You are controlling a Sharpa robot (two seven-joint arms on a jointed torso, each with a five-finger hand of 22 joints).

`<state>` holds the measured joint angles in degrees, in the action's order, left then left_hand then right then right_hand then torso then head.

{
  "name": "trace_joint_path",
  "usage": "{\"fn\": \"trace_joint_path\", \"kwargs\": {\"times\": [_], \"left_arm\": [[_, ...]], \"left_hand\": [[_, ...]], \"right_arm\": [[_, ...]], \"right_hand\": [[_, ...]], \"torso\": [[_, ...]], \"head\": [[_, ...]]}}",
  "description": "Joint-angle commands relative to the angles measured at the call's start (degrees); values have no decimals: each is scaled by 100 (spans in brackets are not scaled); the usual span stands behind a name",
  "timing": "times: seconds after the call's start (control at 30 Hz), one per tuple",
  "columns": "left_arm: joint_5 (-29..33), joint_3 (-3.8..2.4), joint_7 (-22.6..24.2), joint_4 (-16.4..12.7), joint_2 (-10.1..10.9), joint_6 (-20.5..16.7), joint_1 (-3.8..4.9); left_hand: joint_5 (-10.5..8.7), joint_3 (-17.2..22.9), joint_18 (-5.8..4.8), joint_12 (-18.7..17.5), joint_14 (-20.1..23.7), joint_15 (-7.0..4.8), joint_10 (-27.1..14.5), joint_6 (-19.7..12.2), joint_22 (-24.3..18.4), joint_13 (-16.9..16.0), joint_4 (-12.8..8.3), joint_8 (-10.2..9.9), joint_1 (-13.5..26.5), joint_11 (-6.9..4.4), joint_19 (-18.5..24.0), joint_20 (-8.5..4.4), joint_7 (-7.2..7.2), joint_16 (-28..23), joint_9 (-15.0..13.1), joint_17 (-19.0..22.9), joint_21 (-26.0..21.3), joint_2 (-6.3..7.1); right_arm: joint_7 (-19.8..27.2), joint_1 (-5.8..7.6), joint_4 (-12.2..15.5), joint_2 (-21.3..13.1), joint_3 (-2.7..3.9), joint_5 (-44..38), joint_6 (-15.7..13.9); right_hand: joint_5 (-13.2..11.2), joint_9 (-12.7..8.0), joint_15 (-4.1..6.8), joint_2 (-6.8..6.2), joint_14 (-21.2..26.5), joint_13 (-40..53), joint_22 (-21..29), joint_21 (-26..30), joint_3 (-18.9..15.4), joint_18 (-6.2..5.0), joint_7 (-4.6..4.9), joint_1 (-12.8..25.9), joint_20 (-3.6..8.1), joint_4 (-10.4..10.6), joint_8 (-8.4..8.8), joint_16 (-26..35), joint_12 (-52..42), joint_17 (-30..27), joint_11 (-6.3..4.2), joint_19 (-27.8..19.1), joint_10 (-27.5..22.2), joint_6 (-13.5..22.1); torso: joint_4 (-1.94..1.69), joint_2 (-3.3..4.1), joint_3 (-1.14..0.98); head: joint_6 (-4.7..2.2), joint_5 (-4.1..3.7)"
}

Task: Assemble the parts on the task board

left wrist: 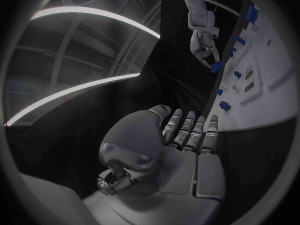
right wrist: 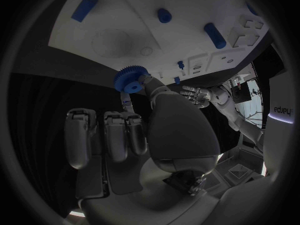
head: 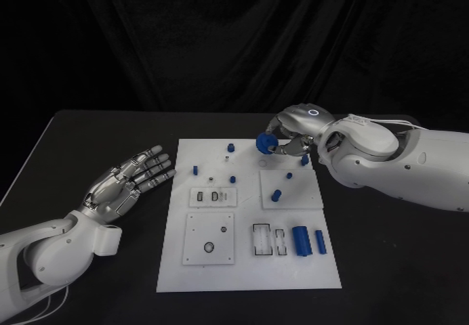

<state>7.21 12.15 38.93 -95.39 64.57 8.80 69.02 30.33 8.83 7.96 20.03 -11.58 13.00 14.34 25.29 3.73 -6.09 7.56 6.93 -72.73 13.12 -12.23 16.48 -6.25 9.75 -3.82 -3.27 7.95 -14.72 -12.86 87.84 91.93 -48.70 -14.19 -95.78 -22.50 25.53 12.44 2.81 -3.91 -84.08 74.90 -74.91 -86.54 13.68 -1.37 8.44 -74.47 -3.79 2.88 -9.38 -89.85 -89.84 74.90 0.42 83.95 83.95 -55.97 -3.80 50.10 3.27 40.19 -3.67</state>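
Note:
The white task board (head: 249,271) lies in the middle of the black table. My right hand (head: 291,139) hovers over its far edge and pinches a blue toothed gear (head: 265,141) between thumb and finger, just above the board. In the right wrist view the gear (right wrist: 130,79) sits at the fingertips, apart from the board (right wrist: 125,40). My left hand (head: 132,179) lies left of the board, fingers spread, holding nothing. From the left wrist view, the left hand (left wrist: 187,135) is flat and the right hand (left wrist: 203,45) holds the gear (left wrist: 215,67).
Small blue pegs (head: 232,179) stand on the board's far half, and another blue piece (head: 276,196) lies on the right-hand square plate. Two blue cylinders (head: 302,241) lie near the board's right edge beside slotted recesses (head: 262,240). A plate with a round hole (head: 209,247) sits at the near left.

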Motion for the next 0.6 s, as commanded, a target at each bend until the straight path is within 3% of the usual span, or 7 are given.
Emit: {"fn": "trace_joint_path", "kwargs": {"times": [0.03, 0.2, 0.37, 0.6], "left_arm": [[-9, -2, 623, -14, -3, 52, 7], [-9, -1, 627, -21, -8, 45, 7], [-9, -1, 627, -26, -12, 40, 7], [-8, -1, 638, -30, -4, 27, 7]], "left_hand": [[12, 40, -61, 20, 0, 22, 0, 24, -8, -6, 9, 36, 57, 26, 9, 2, -13, 26, -8, 6, -22, -8], [12, 40, -61, 20, 0, 22, 0, 24, -8, -6, 9, 36, 57, 26, 9, 2, -13, 26, -8, 6, -22, -8], [12, 50, -61, 30, 10, 19, 7, 28, -9, -8, 5, 39, 66, 30, 9, 1, -14, 20, -9, 9, -22, -6], [12, 50, -61, 30, 10, 19, 7, 28, -9, -8, 5, 39, 66, 30, 9, 1, -14, 20, -9, 9, -22, -6]], "right_arm": [[96, 15, 82, 94, 2, 88, 92], [170, 10, 29, 316, 2, 99, 154], [224, -7, -131, 608, 2, 102, 164], [271, -66, -380, 969, 3, 103, 230]], "right_hand": [[35, 585, 33, 16, -592, 1510, -1237, -10, -1, 15, -444, 39, 46, -9, -263, -15, -16, 1510, -34, 300, 605, -654], [33, 589, 34, 17, -592, 1510, -1235, -7, -1, 14, -443, 47, 46, -5, -259, -15, -16, 1510, -34, 297, 605, -647], [30, 596, 34, 15, -592, 1510, -1235, -6, -3, 13, -439, 64, 47, 0, -248, -15, -16, 1510, -33, 297, 605, -627], [-1, 607, 34, 10, -592, 1510, -1229, 2, -7, 10, -438, 79, 48, 3, -240, -15, -16, 1510, -31, 290, 605, -612]], "torso": [[0, 0, 7], [5, -2, 7], [-20, 5, 10], [-11, -4, 11]], "head": [[-4, -17], [-9, -11], [-35, -33], [-50, -33]]}}
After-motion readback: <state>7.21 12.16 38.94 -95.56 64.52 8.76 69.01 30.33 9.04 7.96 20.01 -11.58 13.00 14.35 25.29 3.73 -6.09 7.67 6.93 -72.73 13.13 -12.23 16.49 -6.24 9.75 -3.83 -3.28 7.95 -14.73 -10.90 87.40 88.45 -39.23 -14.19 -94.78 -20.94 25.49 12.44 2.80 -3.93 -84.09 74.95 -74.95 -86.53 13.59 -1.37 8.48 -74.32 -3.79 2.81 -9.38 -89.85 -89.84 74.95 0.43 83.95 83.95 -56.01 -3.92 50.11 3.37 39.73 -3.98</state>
